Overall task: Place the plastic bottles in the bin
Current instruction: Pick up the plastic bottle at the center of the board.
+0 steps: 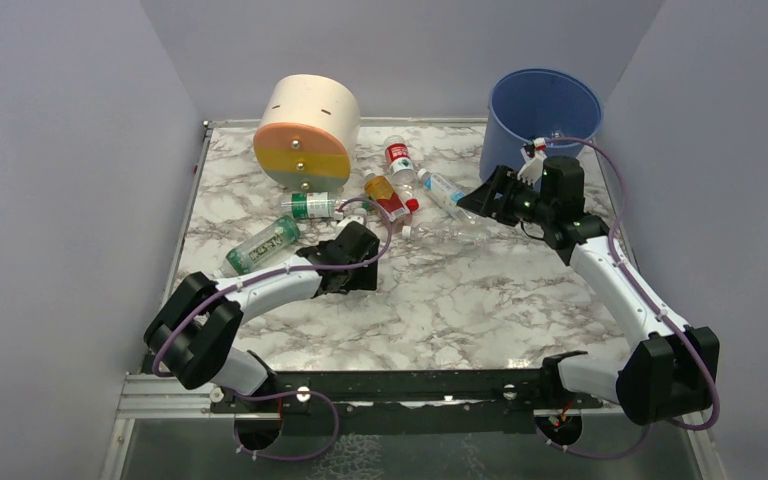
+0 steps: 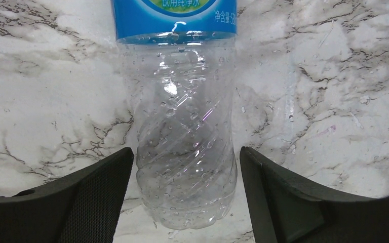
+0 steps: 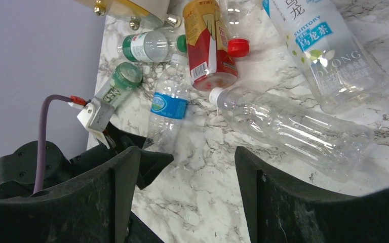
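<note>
Left gripper (image 2: 185, 154): standing open, straddling the base of the blue-label bottle (image 2: 182, 116); whether the pads (image 2: 96, 192) are touching it is unclear; cap cut off.
Right gripper (image 3: 186, 157): hanging open and empty, near a white-capped bottle (image 3: 294, 129).
Bin (image 1: 540, 110): standing far right, its foot being hidden by the right gripper.
Other bottles (image 1: 312, 205): lying clustered left of the bin.

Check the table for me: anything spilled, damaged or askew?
Nothing looks spilled or broken. The plastic bottles lie scattered on their sides, and the cream, orange and yellow cylinder at back left rests on its curved side. The blue-labelled bottle between the fingers of the open left hand has droplets inside.
</note>
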### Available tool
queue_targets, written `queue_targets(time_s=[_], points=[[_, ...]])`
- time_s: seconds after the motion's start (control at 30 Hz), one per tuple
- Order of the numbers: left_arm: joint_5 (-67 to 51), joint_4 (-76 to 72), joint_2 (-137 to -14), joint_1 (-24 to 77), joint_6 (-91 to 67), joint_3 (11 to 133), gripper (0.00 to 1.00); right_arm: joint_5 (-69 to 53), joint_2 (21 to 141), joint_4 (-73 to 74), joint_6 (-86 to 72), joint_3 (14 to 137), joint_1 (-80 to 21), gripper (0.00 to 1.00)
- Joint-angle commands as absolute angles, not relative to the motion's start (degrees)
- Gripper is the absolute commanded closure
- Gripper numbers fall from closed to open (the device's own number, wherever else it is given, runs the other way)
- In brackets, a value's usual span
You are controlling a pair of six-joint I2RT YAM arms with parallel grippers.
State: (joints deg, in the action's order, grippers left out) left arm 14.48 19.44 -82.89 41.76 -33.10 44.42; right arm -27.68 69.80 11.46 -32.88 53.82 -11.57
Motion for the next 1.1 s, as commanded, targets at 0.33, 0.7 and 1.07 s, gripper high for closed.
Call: queue_targets(time_s=[0.33, 0.7, 1.07], points=[[15.92, 19.60, -80.87, 41.99, -33.99, 43.40, 0.34, -29.16, 69.79, 9.76, -32.16, 52.94, -11.86, 0.28], [15.38, 21.22, -76.74, 42.01, -34.94, 43.69, 0.38, -29.44, 69.70, 9.25, -32.34, 51.75, -12.02, 0.28], [9.76, 22.48, -67.88, 42.01, -34.21, 44.05, 0.38, -29.65, 70.57, 8.79, -33.00, 52.59, -13.37, 0.28]])
